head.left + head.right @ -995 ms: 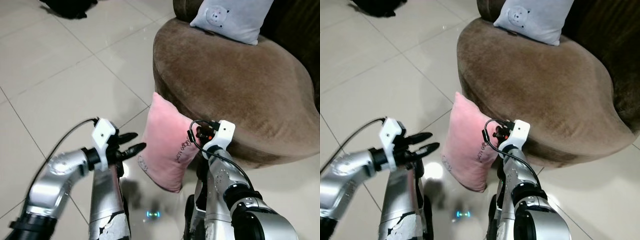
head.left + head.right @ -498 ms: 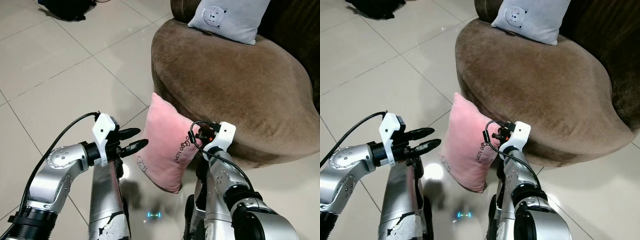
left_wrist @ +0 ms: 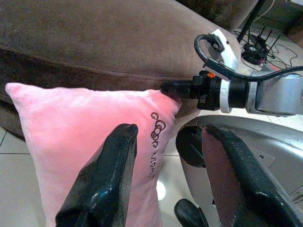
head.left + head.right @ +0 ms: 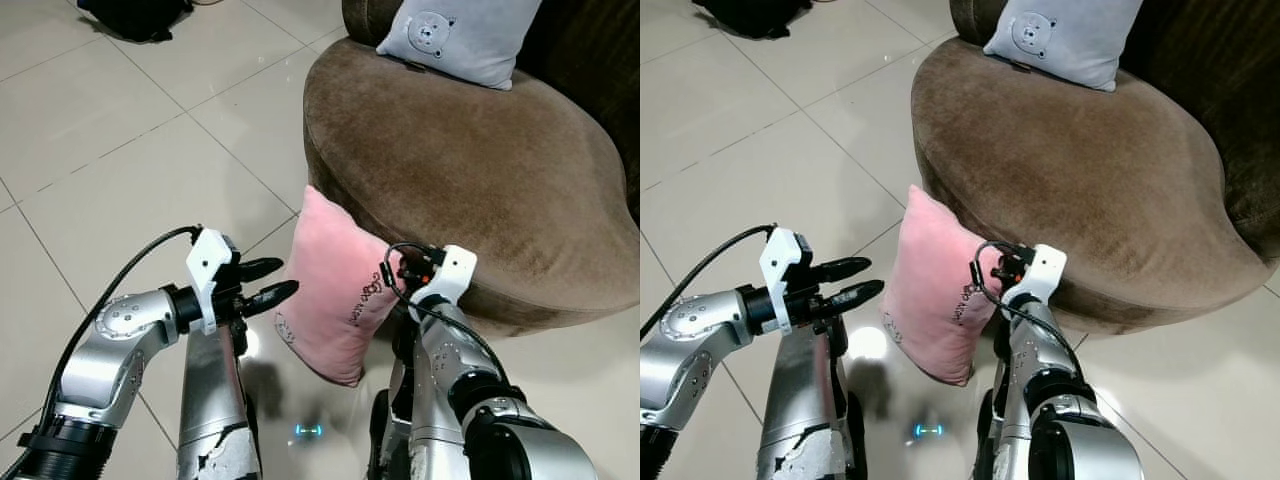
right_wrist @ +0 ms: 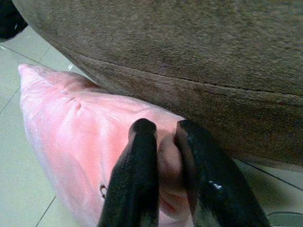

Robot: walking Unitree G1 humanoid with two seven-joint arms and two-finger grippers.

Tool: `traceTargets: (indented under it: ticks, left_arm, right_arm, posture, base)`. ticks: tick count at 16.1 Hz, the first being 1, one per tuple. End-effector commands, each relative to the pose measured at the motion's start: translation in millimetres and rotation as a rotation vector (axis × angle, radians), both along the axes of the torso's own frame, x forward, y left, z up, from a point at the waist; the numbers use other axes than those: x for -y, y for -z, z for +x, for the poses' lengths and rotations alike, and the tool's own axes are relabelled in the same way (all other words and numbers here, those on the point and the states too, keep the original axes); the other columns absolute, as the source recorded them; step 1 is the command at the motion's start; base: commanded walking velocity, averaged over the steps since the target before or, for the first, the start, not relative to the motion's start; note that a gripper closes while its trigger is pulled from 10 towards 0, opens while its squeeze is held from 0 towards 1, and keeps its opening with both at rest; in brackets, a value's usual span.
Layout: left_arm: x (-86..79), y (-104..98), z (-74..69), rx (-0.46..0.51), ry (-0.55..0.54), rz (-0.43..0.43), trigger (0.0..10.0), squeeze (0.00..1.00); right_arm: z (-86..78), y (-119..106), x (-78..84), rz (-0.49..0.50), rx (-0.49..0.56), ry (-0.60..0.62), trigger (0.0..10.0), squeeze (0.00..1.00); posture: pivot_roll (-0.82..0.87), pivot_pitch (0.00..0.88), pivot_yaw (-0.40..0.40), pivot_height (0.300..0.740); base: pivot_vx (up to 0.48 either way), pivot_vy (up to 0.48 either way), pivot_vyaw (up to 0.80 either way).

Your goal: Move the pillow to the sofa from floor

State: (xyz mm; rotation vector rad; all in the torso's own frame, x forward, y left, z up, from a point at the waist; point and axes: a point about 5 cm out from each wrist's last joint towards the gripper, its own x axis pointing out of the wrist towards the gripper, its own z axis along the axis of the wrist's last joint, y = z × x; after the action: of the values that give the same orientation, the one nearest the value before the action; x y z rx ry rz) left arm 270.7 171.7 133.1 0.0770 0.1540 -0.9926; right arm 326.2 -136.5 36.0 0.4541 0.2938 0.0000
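Right wrist view: right gripper (image 5: 165,156) pinching pink pillow (image 5: 71,127).

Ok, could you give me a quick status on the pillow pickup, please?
Right hand pinching pink pillow corner. Left hand open, just off its other edge. Pillow upright on floor, leaning on sofa. Grey pillow already on seat.

Both silver arms reach forward and low, elbows bent. The left gripper (image 4: 268,281) is held level, its two black fingers (image 3: 102,184) spread apart and pointing toward the right arm. The right gripper (image 5: 163,163) sits at about the same height, wrist turned inward, its fingers (image 5: 137,175) drawn close together and pinching a fold of the pink pillow (image 4: 335,290)
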Motion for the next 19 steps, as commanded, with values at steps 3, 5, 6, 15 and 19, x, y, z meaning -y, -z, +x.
traceTargets:
  ticks: [3,5,6,15,19]
  left_arm:
    - [-1.2,5.0,-4.4,-0.021,0.020,0.013,10.0,0.00]
    - [-1.6,4.3,-4.8,-0.022,0.024,0.016,10.0,0.00]
    - [-1.6,3.9,-5.0,-0.023,0.027,0.019,10.0,0.00]
    - [1.7,1.4,-4.8,-0.024,0.042,0.023,10.0,0.00]
    - [1.6,-1.9,-4.8,-0.021,0.047,0.029,10.0,0.00]
  right_arm:
    - [-8.2,10.2,5.3,0.008,-0.033,0.051,10.0,1.00]
    - [-9.1,10.9,7.3,0.021,-0.032,0.091,10.0,1.00]
    - [-9.4,11.4,6.2,0.030,-0.035,0.093,10.0,1.00]
    - [-14.6,20.6,-9.0,0.023,-0.114,0.085,10.0,0.00]
    - [-9.6,13.3,-12.4,0.110,-0.066,0.130,10.0,0.00]
  posture:
    - [0.25,0.220,-0.015,0.485]
    - [0.26,0.224,-0.008,0.485]
    - [0.26,0.225,-0.007,0.485]
    - [0.27,0.237,0.006,0.485]
    - [0.30,0.250,0.015,0.485]
  base:
    - [0.000,0.000,0.00]
    - [0.000,0.000,0.00]
    - [0.000,0.000,0.00]
    - [0.000,0.000,0.00]
    - [0.000,0.000,0.00]
